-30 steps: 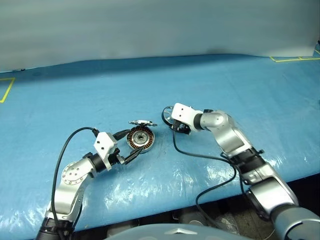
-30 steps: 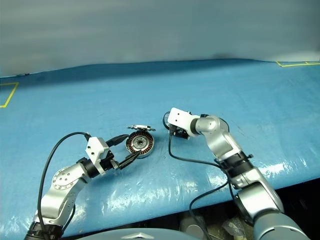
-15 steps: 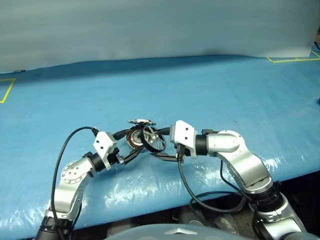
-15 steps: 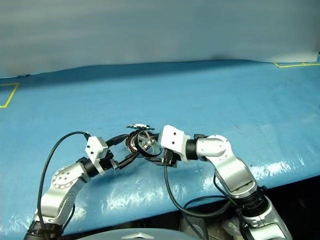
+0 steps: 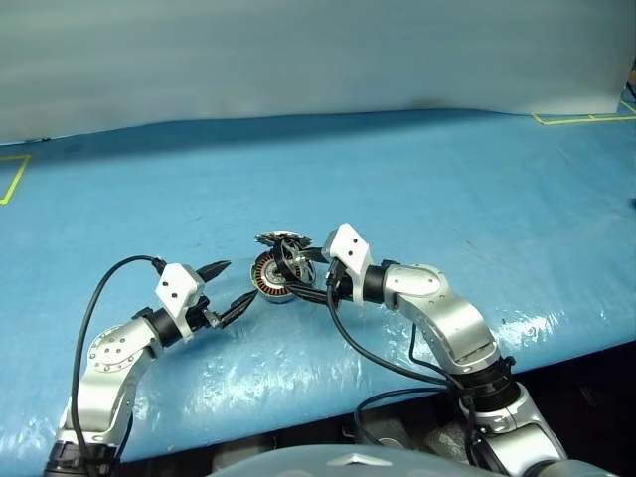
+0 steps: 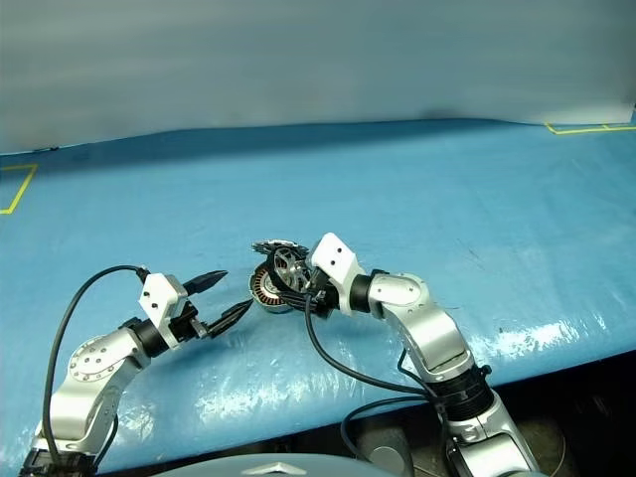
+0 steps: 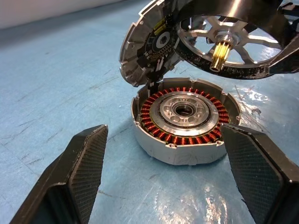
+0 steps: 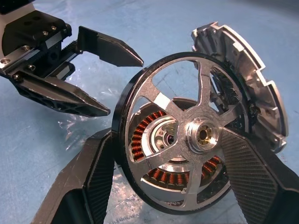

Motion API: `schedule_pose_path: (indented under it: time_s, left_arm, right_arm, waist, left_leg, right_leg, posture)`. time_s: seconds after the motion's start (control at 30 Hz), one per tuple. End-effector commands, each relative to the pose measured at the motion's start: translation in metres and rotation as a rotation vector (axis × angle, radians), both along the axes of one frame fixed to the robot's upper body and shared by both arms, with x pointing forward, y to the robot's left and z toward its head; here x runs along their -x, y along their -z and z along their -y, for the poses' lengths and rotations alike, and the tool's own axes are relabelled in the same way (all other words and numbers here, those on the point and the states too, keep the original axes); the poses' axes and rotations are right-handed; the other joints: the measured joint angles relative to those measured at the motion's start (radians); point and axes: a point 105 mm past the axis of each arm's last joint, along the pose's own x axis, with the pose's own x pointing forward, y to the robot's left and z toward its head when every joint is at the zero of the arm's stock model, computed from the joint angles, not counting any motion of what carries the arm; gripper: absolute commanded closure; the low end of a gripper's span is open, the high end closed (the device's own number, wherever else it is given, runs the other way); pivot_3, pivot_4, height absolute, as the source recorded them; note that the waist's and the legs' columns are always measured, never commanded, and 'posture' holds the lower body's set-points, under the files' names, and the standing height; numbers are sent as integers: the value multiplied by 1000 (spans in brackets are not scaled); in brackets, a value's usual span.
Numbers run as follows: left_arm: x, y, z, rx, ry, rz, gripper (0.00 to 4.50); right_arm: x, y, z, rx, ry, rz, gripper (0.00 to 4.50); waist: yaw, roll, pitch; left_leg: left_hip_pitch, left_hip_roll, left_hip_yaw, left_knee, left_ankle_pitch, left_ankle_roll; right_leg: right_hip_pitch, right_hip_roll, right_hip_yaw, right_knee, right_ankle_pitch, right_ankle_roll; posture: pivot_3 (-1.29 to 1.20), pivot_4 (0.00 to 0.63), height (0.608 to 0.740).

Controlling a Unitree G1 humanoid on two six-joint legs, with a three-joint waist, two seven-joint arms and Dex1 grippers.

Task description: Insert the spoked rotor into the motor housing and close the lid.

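Spoked rotor (image 8: 187,140) sits gripped in the right hand (image 8: 182,186), tilted just above the motor housing (image 7: 184,121); lid (image 7: 145,44) stands raised; left hand (image 5: 227,288) waits open nearby.

Spoked rotor (image 8: 187,140) clamped edge-on between the right gripper (image 8: 180,172) jaws — motor housing (image 8: 159,144) behind.
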Motion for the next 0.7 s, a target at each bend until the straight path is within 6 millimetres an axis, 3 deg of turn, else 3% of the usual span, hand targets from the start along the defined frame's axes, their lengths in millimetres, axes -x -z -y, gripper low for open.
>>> schedule_pose_path:
  time_s: [0.03,0.27,0.43,0.7]
  left_arm:
    - [1,-9,8,11,21,36,371]
    - [1,-8,10,4,27,36,371]
    - [1,-8,13,10,31,36,371]
    - [-1,-8,18,13,48,37,371]
  right_arm:
    - [1,-9,-13,-34,-28,38,1372]
    - [-9,6,-14,2,49,34,1372]
    - [-21,11,-4,51,149,78,1372]
    - [-10,13,-6,90,72,90,1372]
  waist:
    - [0,0,0]
    - [0,0,0]
    - [1,0,0]
    - [0,0,0]
  left_leg:
    - [0,0,0,0,0,0]
    - [0,0,0,0,0,0]
    - [0,0,0,0,0,0]
    - [0,0,0,0,0,0]
  right_leg:
    - [0,0,0,0,0,0]
    - [0,0,0,0,0,0]
    - [0,0,0,0,0,0]
    - [0,0,0,0,0,0]
  posture:
    - [0,150,740]
    - [0,150,740]
    - [0,150,740]
    - [0,150,740]
